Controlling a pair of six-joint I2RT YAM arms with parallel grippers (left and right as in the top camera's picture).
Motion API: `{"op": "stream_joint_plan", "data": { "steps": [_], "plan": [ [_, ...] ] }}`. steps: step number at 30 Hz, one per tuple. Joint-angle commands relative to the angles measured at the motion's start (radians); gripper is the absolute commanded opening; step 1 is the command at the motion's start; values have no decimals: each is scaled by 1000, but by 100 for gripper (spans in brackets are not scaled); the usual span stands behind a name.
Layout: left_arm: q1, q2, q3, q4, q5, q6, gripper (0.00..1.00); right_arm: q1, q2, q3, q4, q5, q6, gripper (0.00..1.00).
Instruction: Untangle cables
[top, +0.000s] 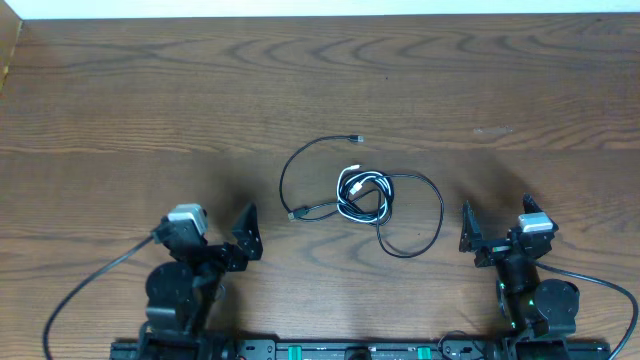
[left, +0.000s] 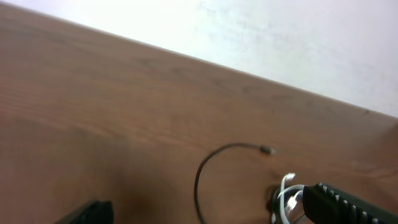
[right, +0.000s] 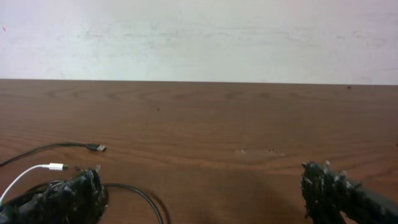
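Because the cables (top: 362, 195) were thin, light and limp, a free plug end (top: 358, 138) seemed the best place to take hold, with left hand (top: 225, 240) and right hand (top: 497, 232) both spread, empty.

Left arm (top: 182, 280), right arm (top: 528, 285): jaws wide.

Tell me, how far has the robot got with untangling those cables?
Nothing looks done: the white cable is wound into the black cables in one knot. Nothing is in hand: the left gripper and right gripper stand open, empty, apart from that knot. All the untangling is left.
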Motion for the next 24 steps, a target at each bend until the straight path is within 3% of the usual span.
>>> {"op": "stream_joint_plan", "data": {
  "steps": [1,10,14,19,24],
  "plan": [
    [5,95,108,-11,18,-11,100,9,-4,-2,-3,5,-16,99],
    [2,386,404,-184,213,-11,100,9,-4,-2,-4,5,-16,99],
    [-8,504,539,-301,276,-71,100,9,-4,-2,-4,5,-16,99],
    [-28,591,571,-240,460,-159,100,9,-4,-2,-4,5,-16,99],
    [-28,653,571,-222,485,-186,100,9,-4,-2,-3,5,-16,99]
  ]
}}
